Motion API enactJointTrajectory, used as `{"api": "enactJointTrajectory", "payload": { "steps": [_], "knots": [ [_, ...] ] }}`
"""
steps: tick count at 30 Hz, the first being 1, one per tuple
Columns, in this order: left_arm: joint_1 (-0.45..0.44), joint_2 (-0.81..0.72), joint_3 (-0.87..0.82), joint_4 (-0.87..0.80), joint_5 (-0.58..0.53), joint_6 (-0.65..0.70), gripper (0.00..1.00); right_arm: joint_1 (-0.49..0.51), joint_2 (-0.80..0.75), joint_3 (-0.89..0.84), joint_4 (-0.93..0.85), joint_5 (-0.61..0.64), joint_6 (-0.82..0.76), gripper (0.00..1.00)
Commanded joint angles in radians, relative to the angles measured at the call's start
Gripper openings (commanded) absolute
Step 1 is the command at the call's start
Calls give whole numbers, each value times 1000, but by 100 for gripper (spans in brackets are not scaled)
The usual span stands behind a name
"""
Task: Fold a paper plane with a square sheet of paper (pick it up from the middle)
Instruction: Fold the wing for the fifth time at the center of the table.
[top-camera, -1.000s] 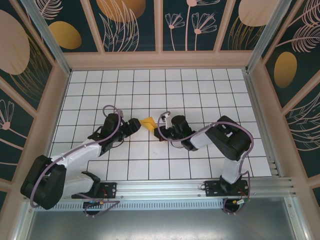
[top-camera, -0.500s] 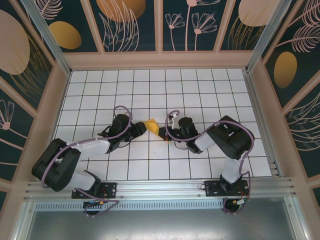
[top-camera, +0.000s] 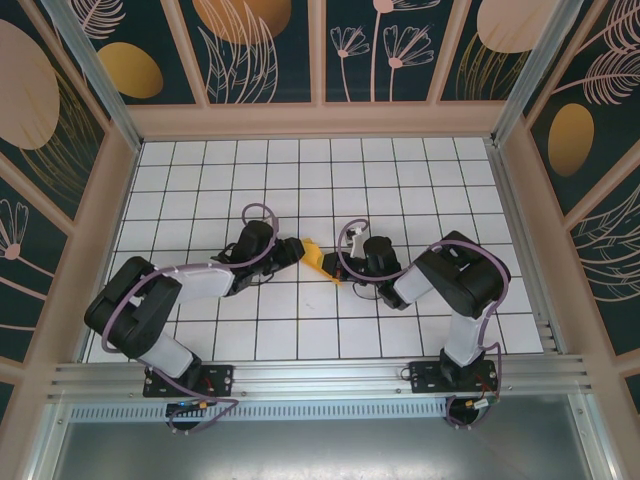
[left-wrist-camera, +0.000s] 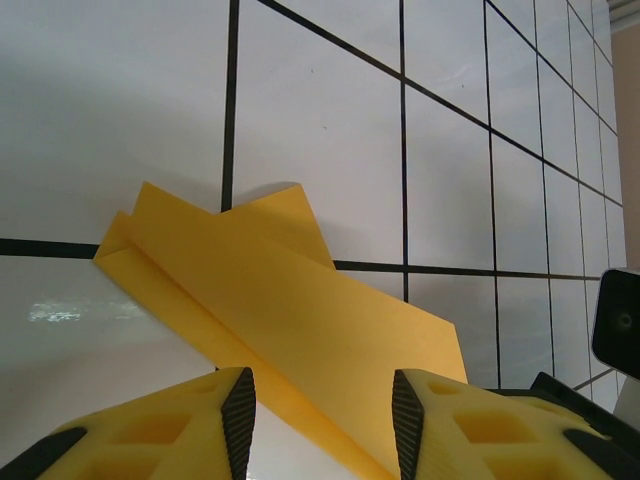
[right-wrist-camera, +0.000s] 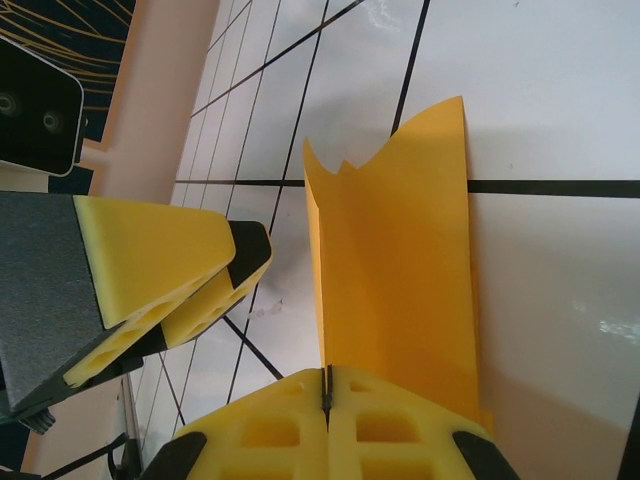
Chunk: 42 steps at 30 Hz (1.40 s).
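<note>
The square sheet of paper (top-camera: 316, 255) is orange-yellow and folded into a narrow creased strip, in the middle of the white tiled floor. In the right wrist view the sheet of paper (right-wrist-camera: 400, 260) stands up from the tiles, and my right gripper (right-wrist-camera: 327, 385) is shut on its near edge. My right gripper (top-camera: 339, 271) sits just right of it in the top view. My left gripper (top-camera: 297, 250) comes from the left. In the left wrist view the left gripper (left-wrist-camera: 322, 425) has its jaws apart, straddling the lower end of the sheet of paper (left-wrist-camera: 300, 320) without pinching it. The left fingers (right-wrist-camera: 190, 275) are beside the strip.
White floor (top-camera: 300, 180) with a black grid, free room on all sides of the paper. Wooden walls (top-camera: 320, 120) with dark flowered panels enclose it. A metal rail (top-camera: 320, 378) runs along the near edge by the arm bases.
My left arm has reached right to the paper and its jaws have narrowed. My right gripper has carried the paper slightly right.
</note>
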<state>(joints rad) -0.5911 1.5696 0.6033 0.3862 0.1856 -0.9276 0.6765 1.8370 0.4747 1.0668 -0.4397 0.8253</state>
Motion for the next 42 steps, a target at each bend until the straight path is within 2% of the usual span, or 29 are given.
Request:
{"api": "enactJointTrajectory", "payload": {
  "steps": [1, 37, 42],
  "knots": [
    [-7, 21, 30, 26, 20, 20, 43, -6, -5, -16, 28, -7, 19, 0],
    [-26, 131, 84, 89, 135, 35, 40, -15, 54, -19, -34, -23, 46, 0],
    [-30, 134, 86, 98, 144, 33, 40, -15, 49, -12, -47, -39, 34, 4]
  ]
}}
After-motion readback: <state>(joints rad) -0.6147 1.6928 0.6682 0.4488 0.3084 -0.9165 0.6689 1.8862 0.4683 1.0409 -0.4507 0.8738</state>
